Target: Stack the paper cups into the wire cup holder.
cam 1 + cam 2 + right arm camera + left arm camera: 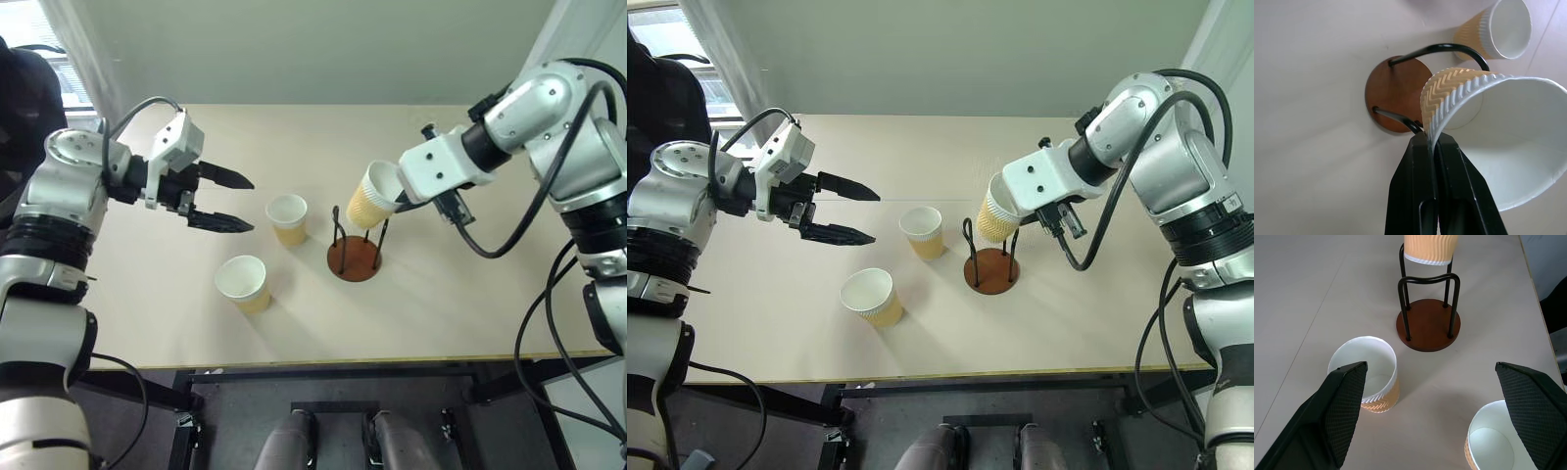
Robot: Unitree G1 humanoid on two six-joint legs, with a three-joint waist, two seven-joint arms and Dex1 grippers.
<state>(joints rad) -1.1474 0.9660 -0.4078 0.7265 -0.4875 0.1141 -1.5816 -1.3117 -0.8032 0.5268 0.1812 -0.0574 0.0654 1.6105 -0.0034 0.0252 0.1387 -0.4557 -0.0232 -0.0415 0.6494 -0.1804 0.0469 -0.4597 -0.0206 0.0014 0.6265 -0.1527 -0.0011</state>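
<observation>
Beige table [441, 284]: two cups [287, 218], holder [354, 257].

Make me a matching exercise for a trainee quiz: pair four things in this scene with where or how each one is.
Things:
1. left claw
2. right claw
3. wire cup holder
4. two loose paper cups

States:
A. standing on the table, nothing inside yet
B. shut on the rim of a tilted paper cup
C. open, holding nothing
D. upright on the table, mouths up

Pairs: 1-C, 2-B, 3-A, 4-D
</observation>
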